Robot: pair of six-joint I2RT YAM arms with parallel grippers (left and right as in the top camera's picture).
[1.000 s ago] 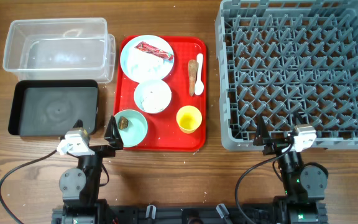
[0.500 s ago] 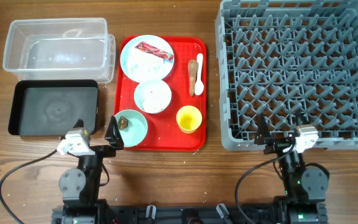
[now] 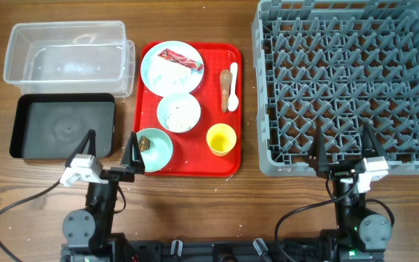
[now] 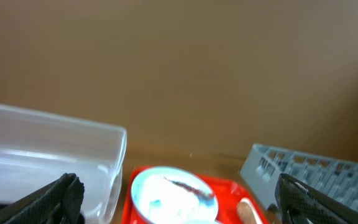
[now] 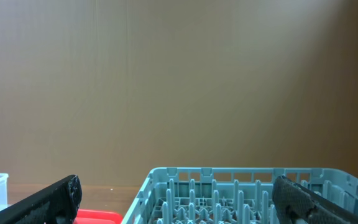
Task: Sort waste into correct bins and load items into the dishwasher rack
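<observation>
Both sets of jaws have spread wide, holding nothing; wrapper (image 3: 180, 58) lies on the plate (image 3: 153, 70) at the tray's (image 3: 189, 161) far end, and I judge it light, crinkly, best pinched by one end.

A flat red tray (image 3: 211, 109) lies on the wooden table (image 3: 195, 211), just toward 10 o'clock from the middle of the overhead view. Bare wood shows at 6 and 9 o'clock. Both wrist views have a plain brown wall (image 4: 179, 74) at 12 o'clock.
</observation>
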